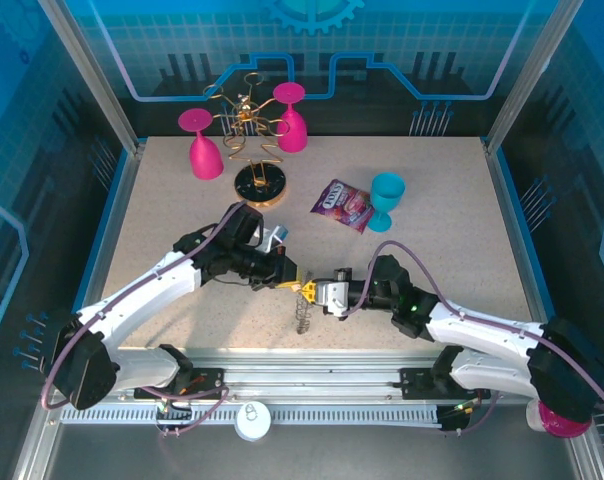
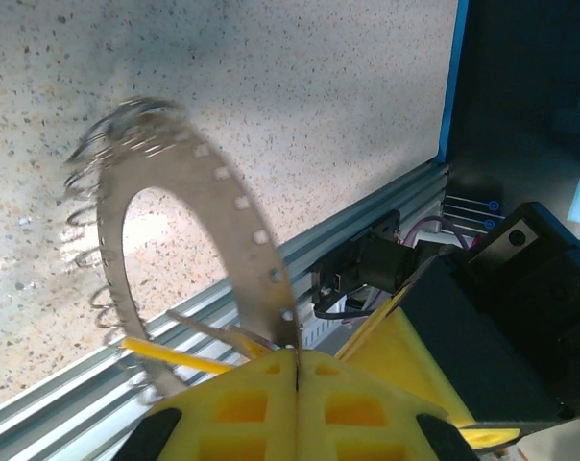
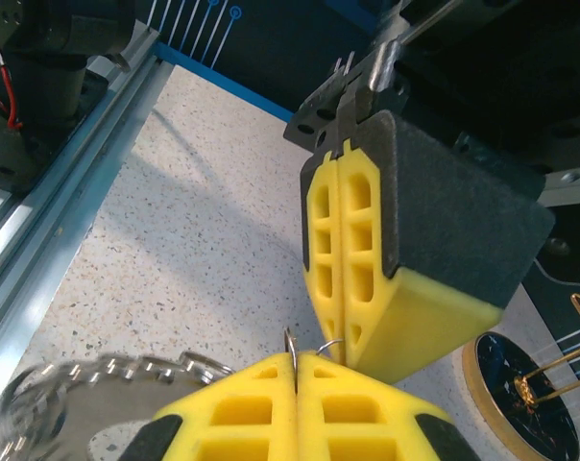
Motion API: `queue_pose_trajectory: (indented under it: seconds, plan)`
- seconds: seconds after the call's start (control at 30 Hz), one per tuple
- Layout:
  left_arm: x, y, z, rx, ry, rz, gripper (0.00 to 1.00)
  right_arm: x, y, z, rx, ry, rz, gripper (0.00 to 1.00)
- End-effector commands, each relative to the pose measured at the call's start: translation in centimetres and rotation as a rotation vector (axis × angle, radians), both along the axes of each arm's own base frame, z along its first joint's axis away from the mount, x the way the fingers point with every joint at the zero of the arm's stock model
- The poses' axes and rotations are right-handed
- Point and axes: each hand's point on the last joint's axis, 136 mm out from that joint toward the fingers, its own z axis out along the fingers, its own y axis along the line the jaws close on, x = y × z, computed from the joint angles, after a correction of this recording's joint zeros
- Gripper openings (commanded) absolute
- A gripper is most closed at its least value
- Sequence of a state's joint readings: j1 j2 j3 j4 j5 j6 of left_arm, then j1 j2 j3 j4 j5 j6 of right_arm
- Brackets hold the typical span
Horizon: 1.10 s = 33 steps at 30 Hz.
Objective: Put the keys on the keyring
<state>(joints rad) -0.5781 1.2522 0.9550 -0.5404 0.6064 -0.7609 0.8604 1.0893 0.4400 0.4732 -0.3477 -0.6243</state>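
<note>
Yellow pads of the right claw (image 3: 295,384) sit closest in its own wrist view. They are pressed together, and a thin wire loop on the rim of the keyring (image 3: 79,408) stands out of the seam. The ring runs off toward 9 o'clock, blurred. The left claw (image 3: 340,288) comes in from 12 o'clock, pads likewise together, its tips just beside that loop.

The left wrist view adds the ring's flat grey band, its wide hole and the row of small loops along the outer edge. The band ends in the seam of that claw's pads, so it is clamped there. A thin yellow strip (image 2: 175,355) crosses below the hole; what it is cannot be told.

From above, both claws meet tip to tip over the table (image 1: 452,250), near its front edge at centre. The ring hangs below them edge-on, off the surface.

Surroundings, taken from the claws:
- At 12 o'clock is a snack packet (image 1: 342,205), with a teal goblet (image 1: 386,200) just beside it at 1 o'clock.
- At 11 o'clock is the round base (image 1: 259,185) of a gold wire stand (image 1: 244,110), flanked by two pink goblets (image 1: 200,145).

All of these stand well apart from the claws. The right wrist view catches that base at 4 o'clock, behind the left claw.
</note>
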Motion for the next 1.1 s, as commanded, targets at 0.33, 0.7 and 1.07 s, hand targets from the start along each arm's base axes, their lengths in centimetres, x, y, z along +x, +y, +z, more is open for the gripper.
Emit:
queue_pose_trajectory:
  seconds: [0.33, 0.7, 1.07]
  plan:
    - [-1.8, -0.2, 0.4, -0.048, 0.155, 0.023, 0.00, 0.8, 0.2, 2.0, 0.072, -0.008, -0.027, 0.00]
    - [-1.8, -0.3, 1.1, -0.073, 0.152, 0.025, 0.00, 2.0, -0.3, 1.4, 0.038, 0.075, -0.115, 0.00]
    - [-1.9, -0.4, 1.1, -0.086, 0.166, 0.023, 0.00, 2.6, -0.5, 2.1, 0.069, 0.114, -0.158, 0.00]
